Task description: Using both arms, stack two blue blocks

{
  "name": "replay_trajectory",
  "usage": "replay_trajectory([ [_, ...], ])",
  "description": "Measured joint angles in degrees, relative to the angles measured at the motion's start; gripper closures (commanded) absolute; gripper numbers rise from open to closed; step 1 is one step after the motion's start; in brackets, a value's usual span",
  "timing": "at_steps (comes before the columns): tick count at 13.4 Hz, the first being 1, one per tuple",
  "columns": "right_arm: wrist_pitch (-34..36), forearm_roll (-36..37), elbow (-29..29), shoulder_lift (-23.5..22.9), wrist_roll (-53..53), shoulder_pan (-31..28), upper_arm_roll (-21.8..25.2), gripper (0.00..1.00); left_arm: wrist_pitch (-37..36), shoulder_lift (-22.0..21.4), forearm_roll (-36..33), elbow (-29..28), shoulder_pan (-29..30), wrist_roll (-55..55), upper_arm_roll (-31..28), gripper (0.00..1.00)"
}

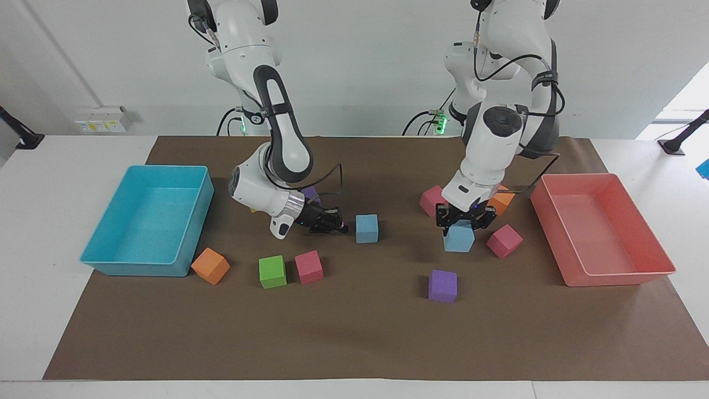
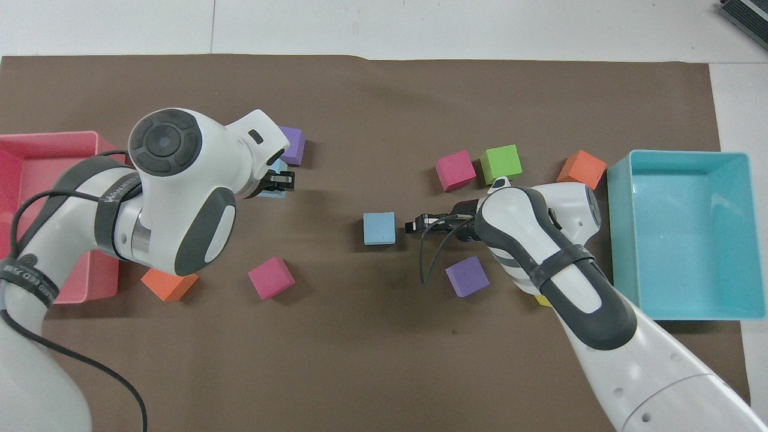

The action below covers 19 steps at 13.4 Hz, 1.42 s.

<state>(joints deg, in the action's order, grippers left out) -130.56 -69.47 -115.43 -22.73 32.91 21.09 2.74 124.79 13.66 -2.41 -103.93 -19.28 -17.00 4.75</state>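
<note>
- White table (image 1: 33, 233) against a white wall, most of it covered by a brown mat (image 1: 354, 338); the broad strip of mat farthest from the robots is bare, and so is the stretch nearest the robots between the two arms.
- Turquoise tray (image 1: 199, 191) at the right arm's end, overlapping the mat's edge; nothing lies in it.
- Coral-pink tray (image 1: 620, 277) at the left arm's end, likewise with nothing in it.
- Left arm (image 1: 498, 133), reaching down over the mat; left gripper (image 1: 464, 220) clamped on the top of a blue block (image 1: 458, 239), which hangs clear of the mat, over a spot between a magenta cube (image 1: 428, 199) and a purple cube (image 1: 442, 286).
- Right arm (image 1: 277, 138), bent low; right gripper (image 1: 339, 225) with fingertips together, holding nothing, just beside the second blue block (image 1: 366, 228), not visibly touching it.
- That second blue block sits on the mat near the middle.
- Loose cubes toward the right arm's end: orange (image 1: 210, 266) by the turquoise tray's corner, green (image 1: 272, 271), pink (image 1: 308, 267), another purple one (image 2: 467, 276) beside the arm.
- Loose cubes toward the left arm's end: pink (image 1: 504, 240), orange (image 2: 169, 285).
</note>
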Motion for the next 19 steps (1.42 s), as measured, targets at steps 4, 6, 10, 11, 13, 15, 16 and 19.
replay_trajectory([
  [4,0.0,0.0,0.0,0.0,0.0,0.0,0.0,1.00,0.0,1.3,0.0,1.5,-7.9,-7.0,0.2,1.00],
  [6,0.0,0.0,0.0,0.0,0.0,0.0,0.0,1.00,-0.1,1.8,0.0,1.9,-10.6,-9.5,0.2,1.00],
  [10,0.0,0.0,0.0,0.0,0.0,0.0,0.0,1.00,-0.3,2.9,0.0,2.0,-15.1,-15.2,0.3,1.00],
  [11,0.0,0.0,0.0,0.0,0.0,0.0,0.0,1.00,-0.3,3.5,0.0,2.1,-15.6,-16.7,0.3,1.00],
  [13,0.0,0.0,0.0,0.0,0.0,0.0,0.0,1.00,-0.2,4.8,0.0,2.5,-16.3,-18.4,0.3,1.00],
  [15,0.0,0.0,0.0,0.0,0.0,0.0,0.0,1.00,-0.2,5.6,0.0,3.8,-16.5,-18.9,0.4,1.00],
  [16,0.0,0.0,0.0,0.0,0.0,0.0,0.0,1.00,-0.2,5.8,0.0,4.3,-16.5,-19.0,0.3,1.00],
  [19,0.0,0.0,0.0,0.0,0.0,0.0,0.0,1.00,-0.1,6.4,0.2,4.7,-16.5,-19.5,0.4,1.00],
])
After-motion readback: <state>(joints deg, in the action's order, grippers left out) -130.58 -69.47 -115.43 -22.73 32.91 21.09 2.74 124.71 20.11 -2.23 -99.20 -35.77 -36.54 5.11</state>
